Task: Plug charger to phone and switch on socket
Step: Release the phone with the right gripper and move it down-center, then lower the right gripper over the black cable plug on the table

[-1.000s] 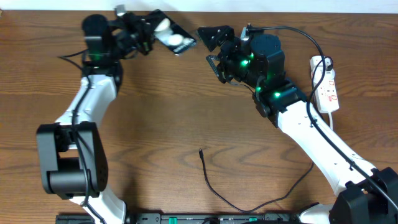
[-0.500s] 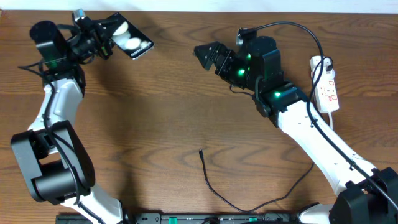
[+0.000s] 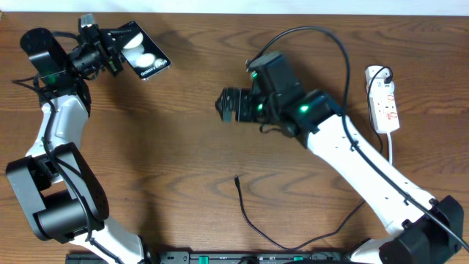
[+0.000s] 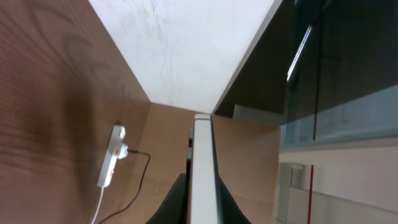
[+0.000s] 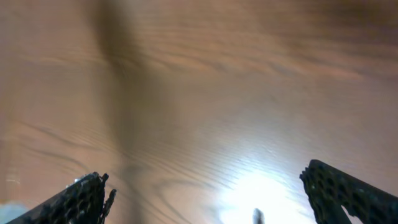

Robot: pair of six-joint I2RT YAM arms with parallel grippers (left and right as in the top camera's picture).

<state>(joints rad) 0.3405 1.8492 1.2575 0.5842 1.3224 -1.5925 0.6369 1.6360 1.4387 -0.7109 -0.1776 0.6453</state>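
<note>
Black flat phone (image 3: 143,59) clenched in left pincer (image 3: 116,57). Right pincer (image 3: 229,107) released, right of phone. Cable-fetch step: next must grasp thin black charger cable (image 3: 238,185).

I see a brown table (image 3: 183,147) with wood grain, a black phone (image 3: 141,51) bearing two white circles and white lettering, a white power strip (image 3: 384,99) marked red, a black cable (image 3: 238,183), and a white left arm (image 3: 64,121) and right arm (image 3: 366,165) with black joints, green lights glowing.

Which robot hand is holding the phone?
The left hand, top left in the overhead view, is shut on the phone. The right hand hangs open and empty.
</note>
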